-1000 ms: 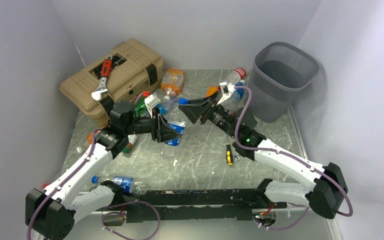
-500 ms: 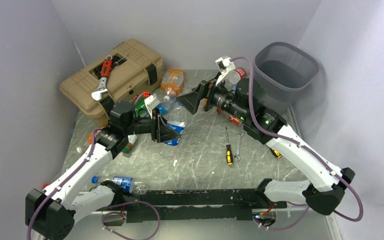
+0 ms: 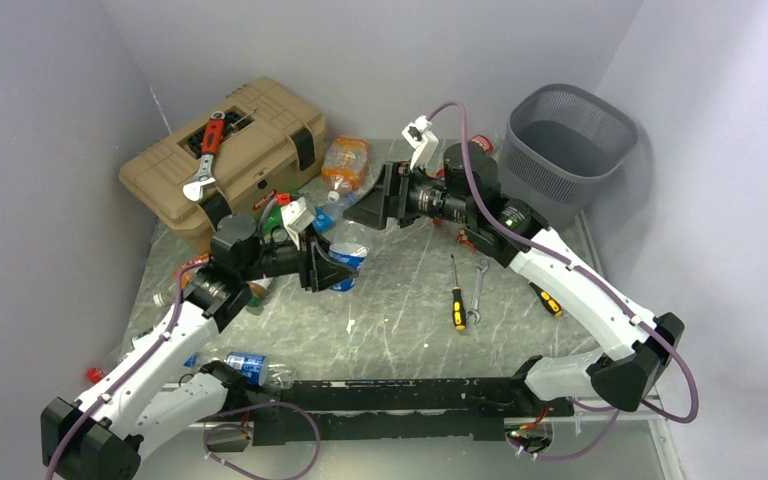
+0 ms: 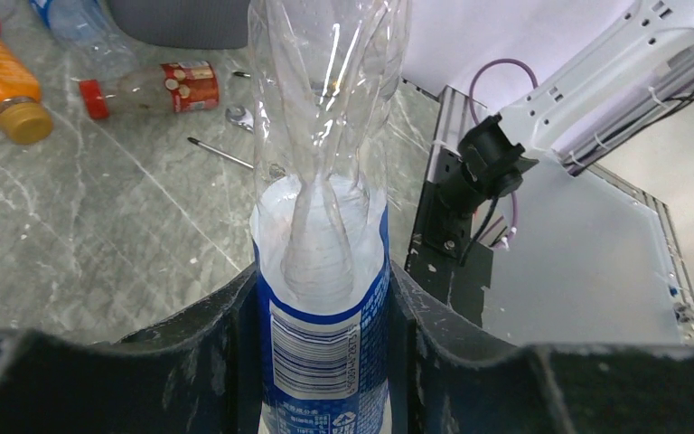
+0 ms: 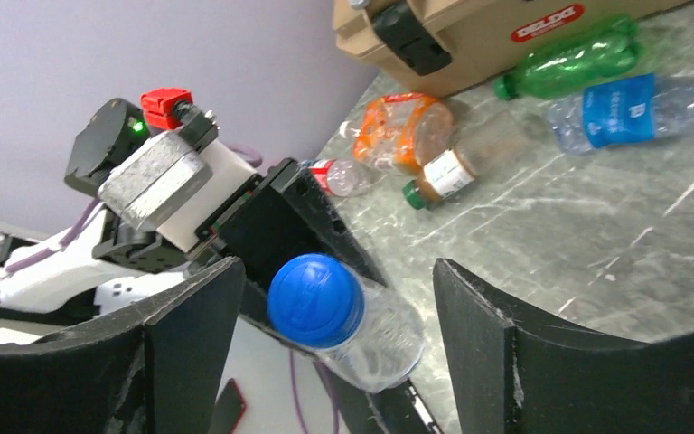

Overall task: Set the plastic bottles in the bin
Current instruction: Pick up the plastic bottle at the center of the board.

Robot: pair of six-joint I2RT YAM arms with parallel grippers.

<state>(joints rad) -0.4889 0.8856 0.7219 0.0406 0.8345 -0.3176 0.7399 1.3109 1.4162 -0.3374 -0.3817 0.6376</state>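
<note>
My left gripper (image 3: 328, 264) is shut on a clear plastic bottle with a blue label (image 3: 349, 246), held off the table. In the left wrist view the bottle (image 4: 323, 226) stands squeezed between my fingers (image 4: 217, 344). My right gripper (image 3: 368, 206) is open and faces that bottle. In the right wrist view the bottle's blue cap (image 5: 315, 300) sits between my spread fingertips (image 5: 190, 334), touching neither. The grey mesh bin (image 3: 568, 148) stands at the far right.
A tan toolbox (image 3: 230, 150) with a wrench on it is at the far left. Loose bottles lie by it: orange (image 3: 345, 162), green (image 5: 569, 63), blue-labelled (image 5: 633, 108). Another bottle (image 3: 250, 366) lies near my left base. A screwdriver (image 3: 456, 305) and a spanner (image 3: 477, 290) lie mid-table.
My right arm has swung left, bringing its open gripper up to the bottle's cap. My left arm has shifted slightly, still holding the bottle.
</note>
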